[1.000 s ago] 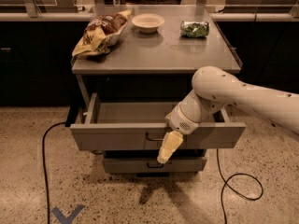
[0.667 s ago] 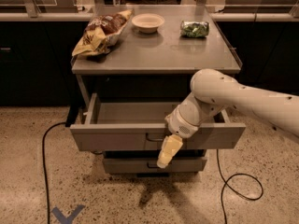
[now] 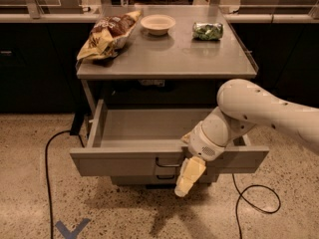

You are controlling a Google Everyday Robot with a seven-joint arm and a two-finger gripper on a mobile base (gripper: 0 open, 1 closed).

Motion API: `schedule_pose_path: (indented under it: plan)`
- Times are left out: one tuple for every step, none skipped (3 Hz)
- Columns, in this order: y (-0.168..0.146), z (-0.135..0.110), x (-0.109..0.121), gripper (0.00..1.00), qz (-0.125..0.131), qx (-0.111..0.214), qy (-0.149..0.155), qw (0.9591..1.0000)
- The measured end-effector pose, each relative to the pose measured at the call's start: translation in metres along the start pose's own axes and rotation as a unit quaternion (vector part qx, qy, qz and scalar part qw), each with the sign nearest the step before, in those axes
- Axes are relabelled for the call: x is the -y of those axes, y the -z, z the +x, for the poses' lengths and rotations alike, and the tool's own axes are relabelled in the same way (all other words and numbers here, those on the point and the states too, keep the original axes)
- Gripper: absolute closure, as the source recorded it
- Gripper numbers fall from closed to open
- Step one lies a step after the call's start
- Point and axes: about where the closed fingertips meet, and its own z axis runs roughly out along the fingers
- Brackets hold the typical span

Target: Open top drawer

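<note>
The top drawer [image 3: 114, 166] is a grey metal drawer under the table top. It stands pulled well out toward me, and its inside looks empty. Its dark wire handle [image 3: 166, 163] sits at the centre of the front. My gripper [image 3: 188, 178], pale yellow, hangs down at the drawer front just right of the handle. It overlaps the handle's right end. The white arm [image 3: 259, 108] reaches in from the right and hides part of the drawer's right front.
On the grey table [image 3: 169, 59] lie a chip bag [image 3: 107, 34], a white bowl [image 3: 157, 24] and a green packet [image 3: 208, 31]. A lower drawer front [image 3: 144, 180] shows beneath. Black cables run on the floor at left [image 3: 47, 183] and right [image 3: 254, 203].
The top drawer has slid further out toward me. My gripper has moved with its front, toward the camera.
</note>
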Motion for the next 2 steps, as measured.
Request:
schedule_pose_path:
  plan:
    - [-0.0156,0.0038,-0.0134,0.0,-0.027,-0.004,0.001,0.9996]
    - [-0.0161,0.004,-0.0217,0.0,-0.036,-0.004,0.002,0.9993]
